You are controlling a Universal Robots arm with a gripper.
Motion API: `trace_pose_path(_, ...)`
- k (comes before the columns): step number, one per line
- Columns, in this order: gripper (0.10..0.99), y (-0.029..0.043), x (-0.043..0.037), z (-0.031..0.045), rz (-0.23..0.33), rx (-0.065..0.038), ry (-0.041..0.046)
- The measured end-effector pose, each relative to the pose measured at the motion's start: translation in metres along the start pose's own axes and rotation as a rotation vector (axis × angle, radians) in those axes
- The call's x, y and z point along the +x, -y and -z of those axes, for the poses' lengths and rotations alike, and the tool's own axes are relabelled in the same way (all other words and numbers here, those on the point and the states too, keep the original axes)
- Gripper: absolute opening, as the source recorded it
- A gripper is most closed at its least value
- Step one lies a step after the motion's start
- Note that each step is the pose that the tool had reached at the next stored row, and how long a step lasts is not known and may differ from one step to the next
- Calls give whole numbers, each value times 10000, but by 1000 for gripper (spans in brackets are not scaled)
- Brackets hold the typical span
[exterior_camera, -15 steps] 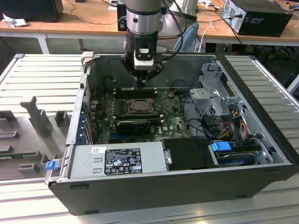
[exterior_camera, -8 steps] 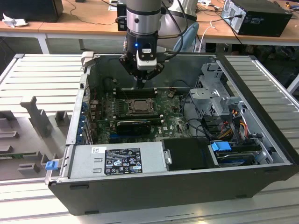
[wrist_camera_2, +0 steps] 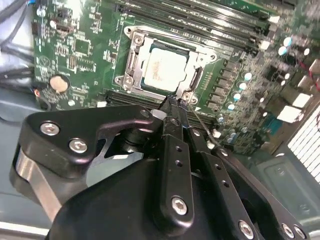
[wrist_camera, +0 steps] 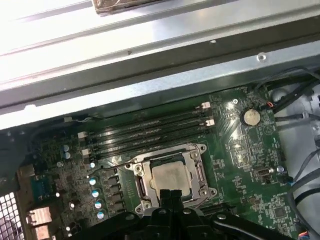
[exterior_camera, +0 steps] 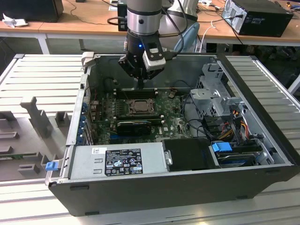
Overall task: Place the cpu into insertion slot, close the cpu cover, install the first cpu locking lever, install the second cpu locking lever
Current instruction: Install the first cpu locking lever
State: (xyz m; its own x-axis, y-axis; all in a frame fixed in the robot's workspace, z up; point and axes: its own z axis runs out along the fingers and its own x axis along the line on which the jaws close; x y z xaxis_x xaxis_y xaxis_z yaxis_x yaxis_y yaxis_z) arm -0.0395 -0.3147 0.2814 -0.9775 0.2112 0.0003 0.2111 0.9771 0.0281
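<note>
the gripper (wrist_camera_2: pixel 173 106) has its jaws clenched together, grasping nothing. just beyond their tips the cpu (wrist_camera_2: pixel 162 70) sits in the insertion slot (wrist_camera_2: pixel 159 46), the cpu cover (wrist_camera_2: pixel 133 62) lying flat around it.

arm (exterior_camera: pixel 143 14): gone at the exterior view's twelve o'clock edge, with only a stretch to see above the wrist.
gripper (wrist_camera: pixel 171 194): in the first wrist view just the pressed-together tips poke in; the body is sliced off by the picture's edge.
cpu (wrist_camera: pixel 170 176): one edge is tucked under those tips in the first wrist view.
cpu cover (wrist_camera_2: pixel 131 62): in the second wrist view the corner nearest the gripper slips behind it.
locking lever (wrist_camera_2: pixel 202 122): a hair-thin wire; latched or free, cannot tell.
motherboard (wrist_camera_2: pixel 75 55): a big stretch is blocked by the gripper's black body in the second wrist view.
label (exterior_camera: pixel 123 161): at six o'clock of the board in the exterior view, print too small to make out.
</note>
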Motion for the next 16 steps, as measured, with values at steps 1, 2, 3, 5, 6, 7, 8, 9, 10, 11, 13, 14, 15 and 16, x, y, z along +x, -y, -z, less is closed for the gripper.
trace_pose_path(1, 106, 0, 0, -1, 370, 0, -11)
trace_pose_path(2, 106, 0, 0, -2, 848, 1, -23)
trace_pose_path(3, 106, 0, 0, -2, 1203, 0, -34)
trace_pose_path(5, 106, 0, 0, -3, 1592, 0, -45)
trace_pose_path(6, 106, 0, 0, -4, 1952, 0, -54)
trace_pose_path(7, 106, 0, 0, -5, 2192, 0, -62)
trace_pose_path(8, 106, 0, 0, -6, 2389, 1, -67)
trace_pose_path(9, 106, 1, 4, -7, 2622, 1, -73)
trace_pose_path(10, 106, 9, 40, -10, 2655, -2, -73)
trace_pose_path(11, 106, 26, 120, -12, 2654, -3, -75)
trace_pose_path(13, 106, 58, 267, -16, 2656, -55, -72)
trace_pose_path(14, 106, 67, 308, -16, 2654, -72, -72)
trace_pose_path(15, 106, 76, 352, -18, 2655, -91, -74)
trace_pose_path(16, 106, 84, 386, -20, 2655, -104, -73)
